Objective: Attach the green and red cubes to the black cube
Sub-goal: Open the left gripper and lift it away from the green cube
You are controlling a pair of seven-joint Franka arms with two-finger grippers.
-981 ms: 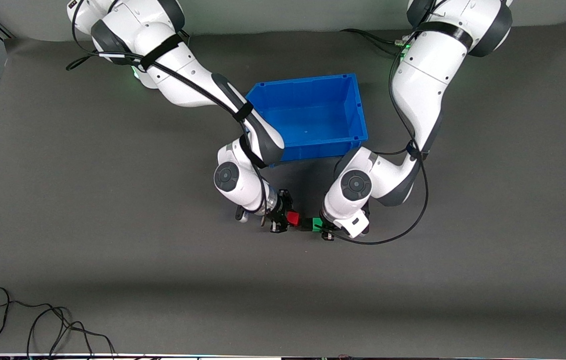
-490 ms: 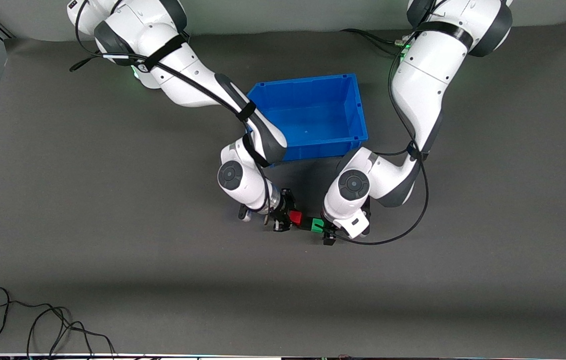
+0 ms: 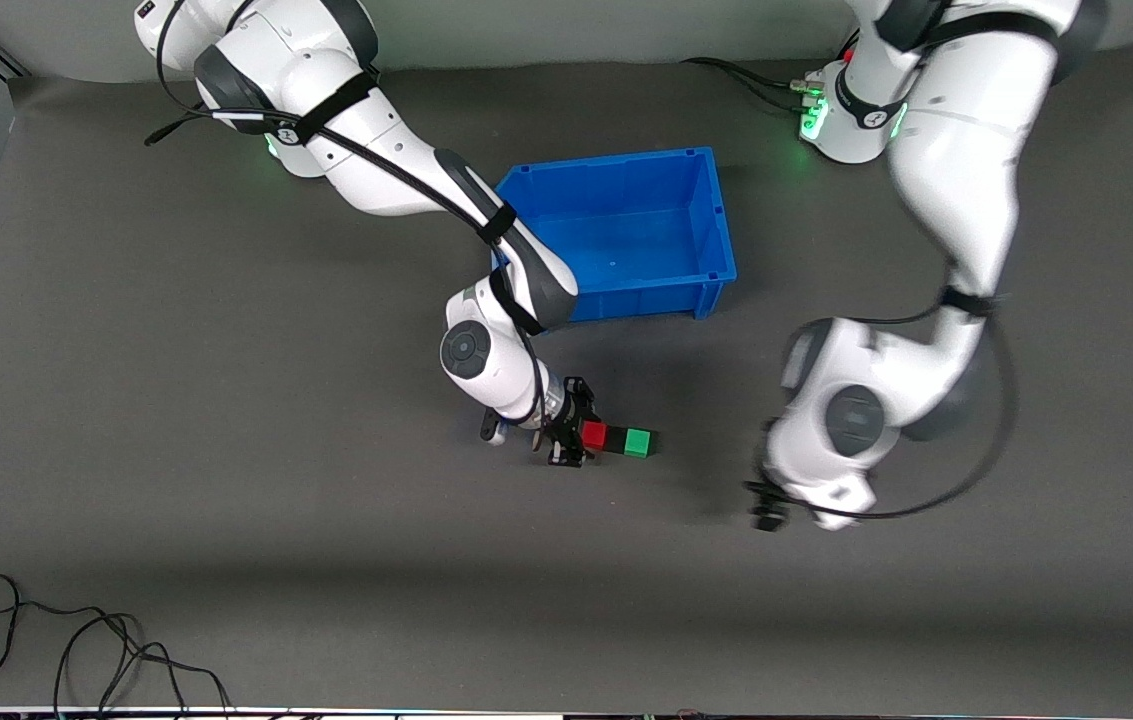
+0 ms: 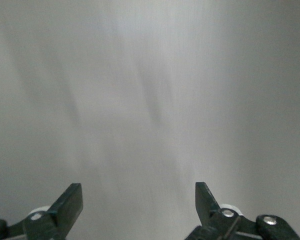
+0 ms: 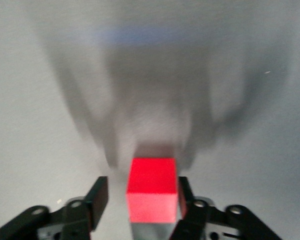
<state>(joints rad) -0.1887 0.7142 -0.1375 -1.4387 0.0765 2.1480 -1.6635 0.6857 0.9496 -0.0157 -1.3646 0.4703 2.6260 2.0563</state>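
Three cubes sit in a touching row on the grey mat [image 3: 226,500], nearer the front camera than the blue bin [image 3: 716,240]: red cube [image 3: 594,435], black cube [image 3: 615,440] in the middle, green cube [image 3: 637,442] at the left arm's end. No readable writing anywhere. Right gripper [image 3: 576,437] is at the red cube; wrist view shows the cube [image 5: 152,189] between its fingers [image 5: 97,199], one finger touching, the other with a small gap. Left gripper [image 3: 766,503] is over bare mat, well apart from the row toward the left arm's end, fingers [image 4: 70,202] spread wide, holding nothing.
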